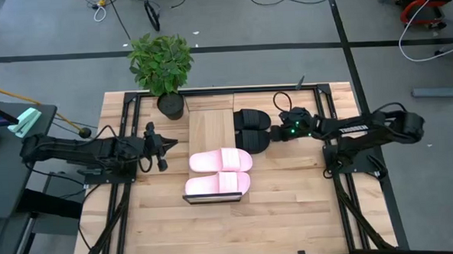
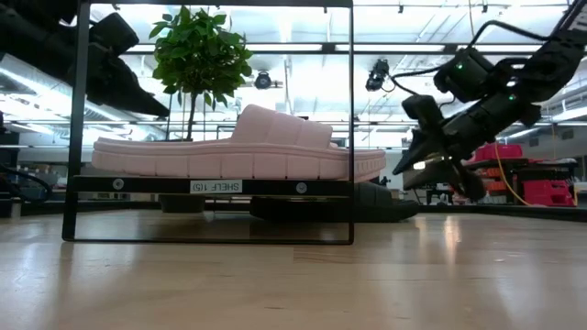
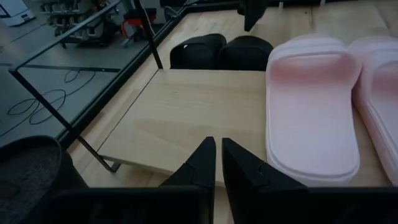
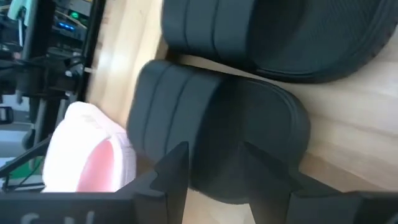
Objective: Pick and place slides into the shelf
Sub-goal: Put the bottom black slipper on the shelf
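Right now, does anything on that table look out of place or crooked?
Nothing is damaged or spilled. The pink slides lie neatly on the shelf; the black slides sit beside it on the table, with the right gripper open at them.

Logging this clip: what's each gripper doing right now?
Left gripper: shut, holding nothing, beside the shelf.
Right gripper: open, fingers just short of a black slide, not clamped.
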Robot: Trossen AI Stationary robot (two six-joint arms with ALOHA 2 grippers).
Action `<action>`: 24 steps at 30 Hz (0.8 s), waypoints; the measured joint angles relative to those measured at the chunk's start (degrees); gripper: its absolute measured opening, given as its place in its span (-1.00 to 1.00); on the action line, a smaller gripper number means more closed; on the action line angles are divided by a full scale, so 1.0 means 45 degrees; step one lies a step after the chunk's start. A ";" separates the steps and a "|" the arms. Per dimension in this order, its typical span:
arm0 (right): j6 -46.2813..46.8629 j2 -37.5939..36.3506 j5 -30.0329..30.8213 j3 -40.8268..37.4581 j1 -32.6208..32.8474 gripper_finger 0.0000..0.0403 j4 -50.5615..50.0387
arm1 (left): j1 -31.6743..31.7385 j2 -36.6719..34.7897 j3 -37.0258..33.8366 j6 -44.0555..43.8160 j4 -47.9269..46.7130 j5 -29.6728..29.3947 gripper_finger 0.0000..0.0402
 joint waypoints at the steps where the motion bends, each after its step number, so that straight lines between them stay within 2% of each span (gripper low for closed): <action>1: 0.0046 0.0283 -0.0003 0.0023 -0.0011 -0.27 0.0325 | 0.0003 -0.0005 0.0000 0.0014 0.0018 0.0000 -0.82; 6: -0.0073 0.1678 -0.0304 0.0676 -0.0076 -0.27 0.1323 | 0.0017 0.0000 0.0000 0.0019 0.0005 0.0002 -0.80; 14: -0.0805 0.3620 -0.0909 0.1599 -0.0464 -0.27 0.1362 | 0.0017 0.0000 0.0000 0.0019 0.0005 0.0005 -0.85; 19: -0.0966 0.4003 -0.1305 0.1902 -0.0545 -0.27 0.1503 | 0.0017 0.0000 0.0000 0.0019 0.0010 0.0005 -0.86; 24: -0.1108 0.3693 -0.1846 0.1991 -0.0455 -0.27 0.1554 | 0.0022 0.0000 0.0000 0.0014 0.0009 0.0005 -0.82</action>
